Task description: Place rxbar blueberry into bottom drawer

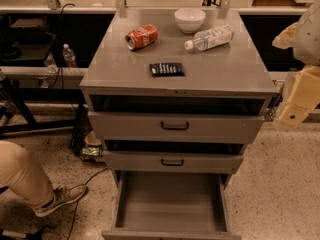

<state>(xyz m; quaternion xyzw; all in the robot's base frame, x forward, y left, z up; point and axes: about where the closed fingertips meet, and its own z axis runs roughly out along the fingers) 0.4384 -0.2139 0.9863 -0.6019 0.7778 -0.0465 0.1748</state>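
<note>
The rxbar blueberry (167, 69) is a small flat dark bar with pale lettering. It lies on the grey cabinet top (225, 74), near the front edge at the middle. The bottom drawer (170, 204) is pulled out and shows a plain grey inside with nothing in it. My gripper (296, 104) hangs at the right edge of the view, to the right of the cabinet and above the level of its top. It is well apart from the bar and holds nothing that shows.
A red soda can (141, 36) lies on its side at the back left of the cabinet top. A white bowl (190, 19) and a lying clear water bottle (209, 38) are at the back right. Two upper drawers (175, 126) stand slightly open. A person's leg (30, 181) is on the floor at the left.
</note>
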